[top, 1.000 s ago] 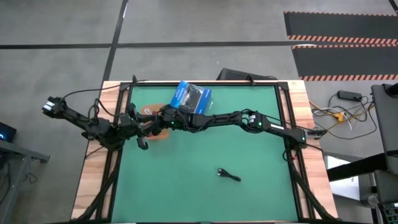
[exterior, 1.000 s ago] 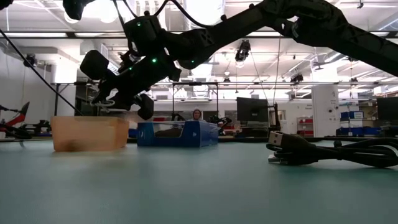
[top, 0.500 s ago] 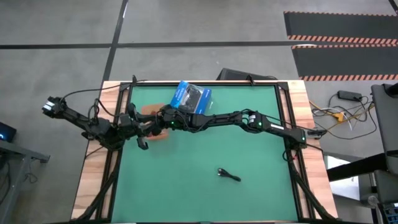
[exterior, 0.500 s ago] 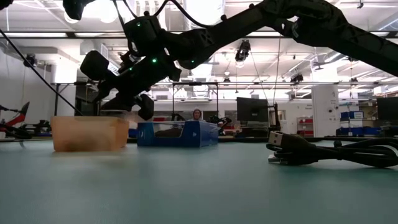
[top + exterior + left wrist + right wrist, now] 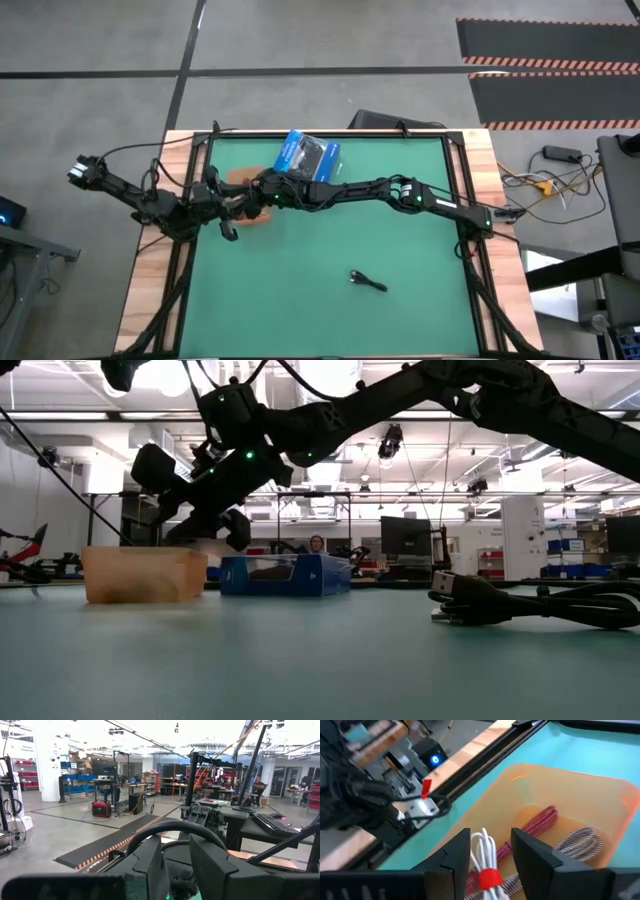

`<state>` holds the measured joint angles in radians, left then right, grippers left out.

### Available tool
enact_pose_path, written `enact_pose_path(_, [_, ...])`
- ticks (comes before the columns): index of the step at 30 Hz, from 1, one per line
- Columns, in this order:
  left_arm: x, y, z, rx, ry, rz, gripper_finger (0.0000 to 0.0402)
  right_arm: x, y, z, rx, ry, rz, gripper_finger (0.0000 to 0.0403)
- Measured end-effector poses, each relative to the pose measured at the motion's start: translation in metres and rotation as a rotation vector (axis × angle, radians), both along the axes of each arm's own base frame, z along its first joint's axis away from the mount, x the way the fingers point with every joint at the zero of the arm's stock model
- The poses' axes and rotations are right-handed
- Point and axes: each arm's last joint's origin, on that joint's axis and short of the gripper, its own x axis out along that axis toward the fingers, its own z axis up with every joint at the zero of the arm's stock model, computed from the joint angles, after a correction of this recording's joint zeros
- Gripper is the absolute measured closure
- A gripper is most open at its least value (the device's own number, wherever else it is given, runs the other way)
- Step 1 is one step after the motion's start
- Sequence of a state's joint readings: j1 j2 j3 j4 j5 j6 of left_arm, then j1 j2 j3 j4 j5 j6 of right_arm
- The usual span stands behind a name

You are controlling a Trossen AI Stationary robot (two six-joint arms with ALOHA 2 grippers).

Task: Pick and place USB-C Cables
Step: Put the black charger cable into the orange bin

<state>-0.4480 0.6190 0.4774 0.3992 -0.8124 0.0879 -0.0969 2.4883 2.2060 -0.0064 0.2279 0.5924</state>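
The flat brown tray (image 5: 600, 776) stands at the mat's far left (image 5: 240, 177). In it lie a white cable with a red tie (image 5: 486, 865), a dark red cable (image 5: 536, 824) and a grey braided cable (image 5: 580, 839). My right gripper (image 5: 491, 836) hovers open just above the tray (image 5: 215, 530), and the white cable shows below the gap between its fingers. A black cable (image 5: 368, 281) lies alone on the mat near the front (image 5: 520, 603). My left gripper (image 5: 176, 842) waits part open, high above the tray.
A blue box (image 5: 308, 157) (image 5: 285, 575) sits at the far edge, right of the tray. The right arm (image 5: 400, 192) stretches across the mat's far half. Green mat lies open around the black cable.
My right gripper has opened above the tray without moving away. The white cable, which hung at its fingers a second ago, has dropped into the tray.
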Motion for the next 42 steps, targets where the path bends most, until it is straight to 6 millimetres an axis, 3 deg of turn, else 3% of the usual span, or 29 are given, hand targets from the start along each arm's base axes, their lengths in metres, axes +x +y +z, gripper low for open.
enact_pose_path(6, [0.0,0.0,0.0,0.001,0.0,-0.002,0.0313,-0.007,0.001,0.016,-0.051,0.094,0.037,0.0281])
enact_pose_path(14, [0.0,0.0,-0.001,0.004,0.007,-0.001,0.0313,-0.037,0.009,0.063,-0.142,0.32,0.191,0.0294])
enact_pose_path(19, [0.0,0.0,-0.001,0.002,0.007,0.0,0.0313,-0.062,0.027,0.089,-0.19,0.476,0.271,0.0304])
enact_pose_path(23, [0.002,-0.001,-0.002,0.005,0.014,0.001,0.0313,-0.076,0.055,0.104,-0.257,0.505,0.366,0.0315])
enact_pose_path(33, [0.009,-0.004,-0.006,0.018,0.043,-0.002,0.0313,-0.127,0.107,0.102,-0.36,0.49,0.493,0.0335])
enact_pose_path(37, [0.014,-0.007,-0.008,0.023,0.049,-0.015,0.0313,-0.156,0.117,0.094,-0.389,0.439,0.523,0.0333])
enact_pose_path(42, [0.023,-0.011,-0.012,0.024,0.051,-0.017,0.0313,-0.189,0.116,0.088,-0.4,0.343,0.511,0.0335])
